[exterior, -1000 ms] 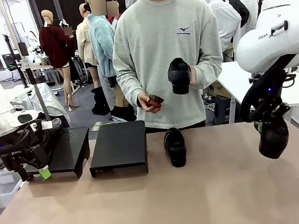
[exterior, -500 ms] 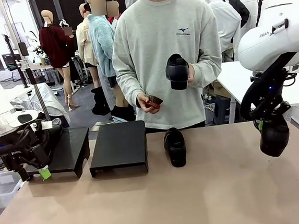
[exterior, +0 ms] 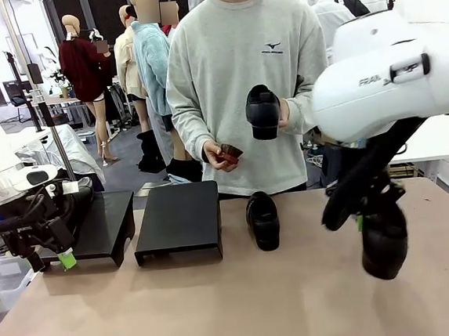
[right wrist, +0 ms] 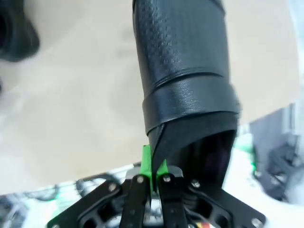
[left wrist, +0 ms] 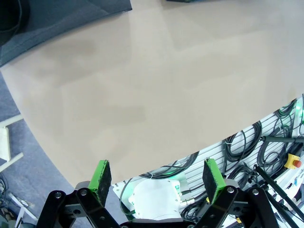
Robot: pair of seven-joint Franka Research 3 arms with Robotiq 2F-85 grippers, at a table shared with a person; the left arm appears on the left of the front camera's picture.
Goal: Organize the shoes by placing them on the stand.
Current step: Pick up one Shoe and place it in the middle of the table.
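Your right fingers (right wrist: 147, 164) are clenched on the collar of one black shoe (exterior: 384, 244), which hangs below them over the bench (exterior: 221, 310), well to the right of the stand (exterior: 178, 219), so the carry step is in hand. Next you'd take it left past the shoe on the bench (exterior: 263, 220) and set it sole-down on the stand. Your left fingers (left wrist: 100, 175) are released and empty.

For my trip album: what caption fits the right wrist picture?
Right gripper pinching the collar of a black shoe, hanging over the tan table.
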